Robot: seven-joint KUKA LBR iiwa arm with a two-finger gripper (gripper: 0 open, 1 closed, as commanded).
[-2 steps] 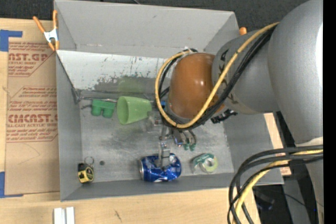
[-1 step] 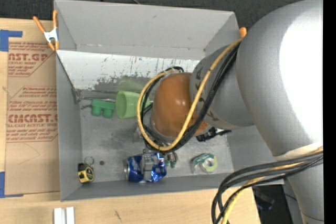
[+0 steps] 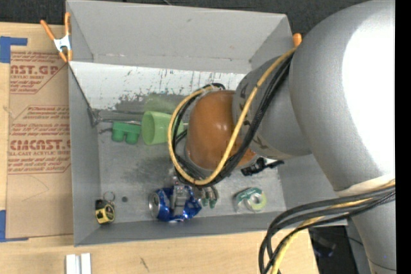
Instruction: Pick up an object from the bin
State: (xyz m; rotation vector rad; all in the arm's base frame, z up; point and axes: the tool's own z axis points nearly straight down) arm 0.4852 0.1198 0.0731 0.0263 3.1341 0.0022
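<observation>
Silver arm [image 3: 347,93] reaches steeply down; tool [image 3: 190,192] over crushed blue can [image 3: 168,206].

Small things lie spread out in the grey metal bin [image 3: 173,29], and the robot arm [image 3: 334,93] comes in from the right.

The green plastic cup [image 3: 157,127] lies on its side near the back wall, with the green plastic block [image 3: 125,131] just beside it on the left. Along the front wall, going left to right, are the small yellow and black tape measure [image 3: 104,212], the crushed blue metal can [image 3: 172,205] and the pale roll of tape [image 3: 250,200]. The gripper [image 3: 187,191] is right over the can. A small black clip [image 3: 253,167] lies behind the tape roll.
</observation>
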